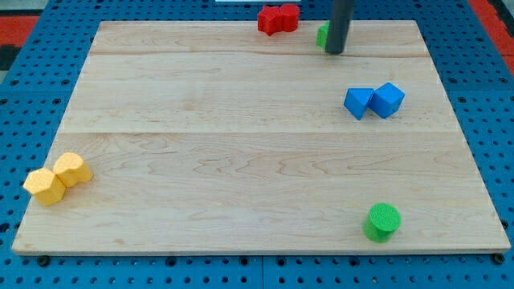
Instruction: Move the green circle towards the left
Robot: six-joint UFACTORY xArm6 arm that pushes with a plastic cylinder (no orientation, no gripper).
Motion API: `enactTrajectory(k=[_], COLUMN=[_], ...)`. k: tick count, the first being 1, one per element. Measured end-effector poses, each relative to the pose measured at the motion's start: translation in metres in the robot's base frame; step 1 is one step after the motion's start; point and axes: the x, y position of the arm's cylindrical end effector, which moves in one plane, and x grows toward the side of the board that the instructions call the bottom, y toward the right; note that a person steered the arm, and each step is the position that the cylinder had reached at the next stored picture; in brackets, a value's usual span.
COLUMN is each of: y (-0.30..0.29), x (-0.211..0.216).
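Step in hand: the rod's tip (335, 52) stands at the upper right of the frame, right against a green block (322, 36) that it mostly hides; the approach looks finished and the push itself appears about to start or just begun.
Task's thing: the green circle (382, 221) that can clearly be made out sits at the lower right of the frame, well apart from the tip. The green block by the tip is too covered to tell its shape, so which of the two is meant cannot be settled.
Claw: the arm carries none, only a straight dark rod, so there is no clench or release to report.
Next move: judged from the task, the tip should be on the block's right side and sweep leftward; it seems to stand slightly right of and below the hidden green block.
In the way: the red block (278, 18) lies just left of that green block, near the table (241, 120) top edge, and would likely be struck.
Other things: two blue blocks (374, 101) touching at mid right; two yellow blocks (57, 178) touching at lower left.
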Motion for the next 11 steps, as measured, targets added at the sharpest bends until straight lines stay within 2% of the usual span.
enactTrajectory(k=[1, 2, 3, 4, 5, 6, 8, 9, 11], y=[-0.048, 0.016, 0.063, 0.013, -0.074, -0.106, 0.147, 0.136, 0.022], x=[-0.005, -0.056, -0.057, 0.004, 0.083, 0.174, 0.281, 0.348, 0.3])
